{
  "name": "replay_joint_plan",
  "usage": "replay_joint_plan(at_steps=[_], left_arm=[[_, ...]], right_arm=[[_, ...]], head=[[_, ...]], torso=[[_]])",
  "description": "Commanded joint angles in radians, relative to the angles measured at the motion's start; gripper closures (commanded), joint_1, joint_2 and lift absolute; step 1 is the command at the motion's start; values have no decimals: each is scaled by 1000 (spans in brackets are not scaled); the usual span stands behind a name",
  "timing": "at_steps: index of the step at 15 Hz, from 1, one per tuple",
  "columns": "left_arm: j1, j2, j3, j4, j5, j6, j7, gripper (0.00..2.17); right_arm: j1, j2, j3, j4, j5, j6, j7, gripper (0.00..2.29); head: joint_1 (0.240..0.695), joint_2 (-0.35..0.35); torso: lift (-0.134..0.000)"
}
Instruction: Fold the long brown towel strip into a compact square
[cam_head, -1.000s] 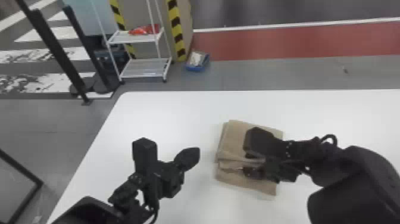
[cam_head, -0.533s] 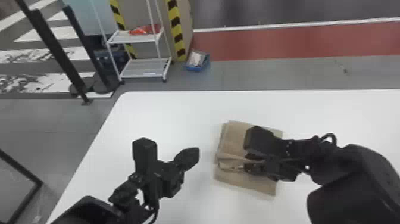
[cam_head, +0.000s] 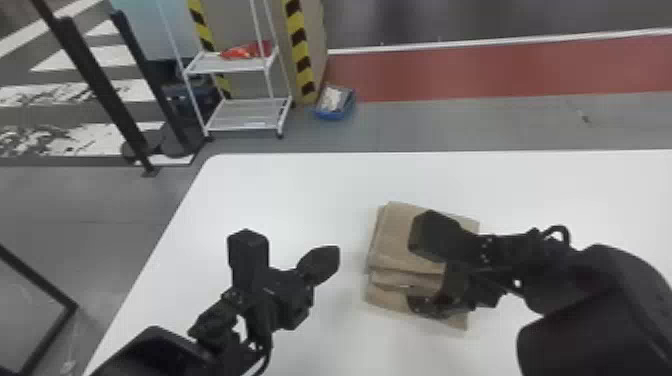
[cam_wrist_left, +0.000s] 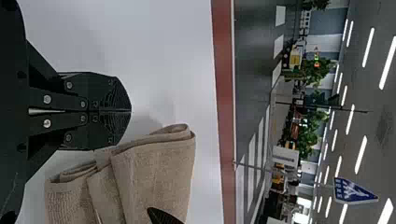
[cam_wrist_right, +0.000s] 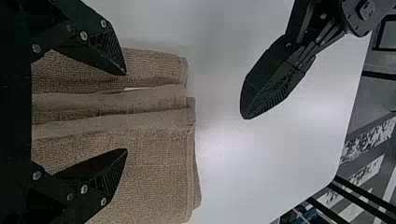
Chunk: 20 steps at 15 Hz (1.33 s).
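while the brown towel (cam_head: 400, 240) lies in a compact, layered bundle on the white table (cam_head: 280, 190), right of the middle of the head view, the two robot arms come in at either side of it. the right gripper (cam_head: 436, 296) is over the near part of the towel, reaching in from the right. its two flat black fingers (cam_wrist_right: 109, 175) stand well apart, with brown cloth visible between them and nothing pinched; whether they touch the cloth cannot be told. the left gripper (cam_head: 331, 256) is to the left of the towel, apart from it, with its fingers (cam_wrist_left: 114, 95) closed together on nothing and the tips towards the cloth. the towel shows a broad panel on its far side, narrow folds running side by side across it, and another section nearest the robot. in the right wrist view a thin, pale gap shows between two of the folds. beyond the table stand a white wire rack (cam_head: 245, 120) with something red (cam_head: 245, 51) on its upper shelf, and a blue bin (cam_head: 336, 114) on the floor.
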Motion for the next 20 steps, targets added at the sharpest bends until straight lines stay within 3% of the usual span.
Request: replay_joint_plan(at_steps=[1,4,6,13,14,17,18,20], left_arm=[[0,0,-1,2,1,0,0,1197],[0,1,1,2,2,0,0,1193],[-2,1,1,2,2,0,-3,1193],[0,1,1,5,2,0,-6,1193],[-2,1,1,5,2,0,-6,1193],[-2,0,-1,5,2,0,-6,1193],[0,1,-1,5,2,0,-6,1193],[0,1,-1,3,2,0,-6,1197]], right_arm=[[-10,8,7,8,2,2,-1,313],[-21,14,8,34,8,-1,-9,323],[-27,14,8,45,6,2,-7,471],[-30,14,10,62,12,2,-7,508],[-34,16,13,68,15,2,-7,680],[-37,16,14,71,17,2,-7,849],[-37,16,14,71,18,2,-4,998],[-37,16,13,71,17,5,0,1001]], head=[[695,192],[695,197],[695,197],[695,193],[695,192],[695,192],[695,192],[695,191]], torso=[[-124],[-124],[-124],[-124],[-124],[-124],[-124],[-124]])
